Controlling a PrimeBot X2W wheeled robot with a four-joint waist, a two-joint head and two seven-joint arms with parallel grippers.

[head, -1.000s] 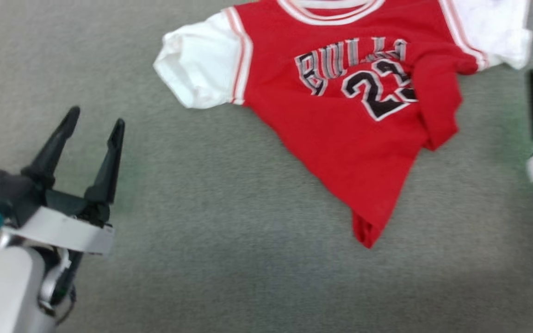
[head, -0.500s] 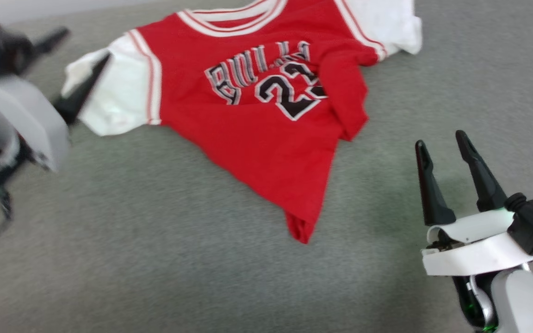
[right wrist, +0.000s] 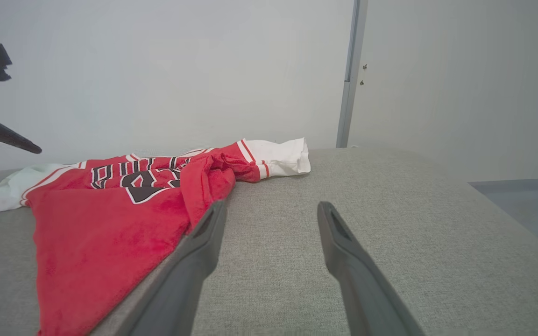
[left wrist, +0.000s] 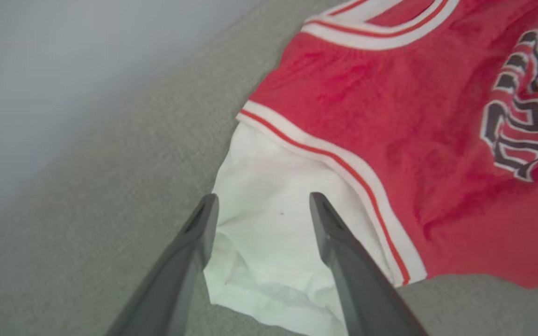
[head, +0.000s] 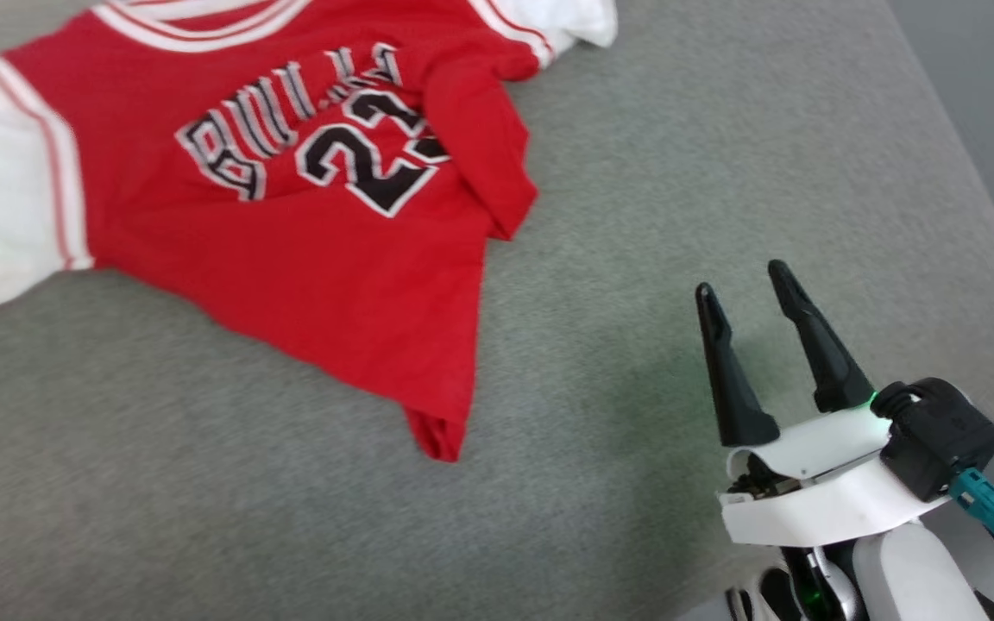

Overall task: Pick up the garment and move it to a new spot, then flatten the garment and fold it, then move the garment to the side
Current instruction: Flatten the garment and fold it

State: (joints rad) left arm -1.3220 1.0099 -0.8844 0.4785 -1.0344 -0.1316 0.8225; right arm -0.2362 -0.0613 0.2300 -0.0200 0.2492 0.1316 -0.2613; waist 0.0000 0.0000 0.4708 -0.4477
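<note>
Edges first: the tabletop [head: 808, 172] rounds off at its near right corner, close beside my right hand [head: 740, 278]. Bare grey surface runs wide between that hand and the shirt [head: 290, 259], and all along the near side. The shirt lies far left, chest up, its right flank folded over the numerals, one hem corner pointing near. My right hand hangs with fingers apart, empty, clear of the red cloth. My left hand [left wrist: 263, 197], fingers also apart, straddles the white left sleeve [left wrist: 273, 168]; whether it touches, I cannot tell.
</note>
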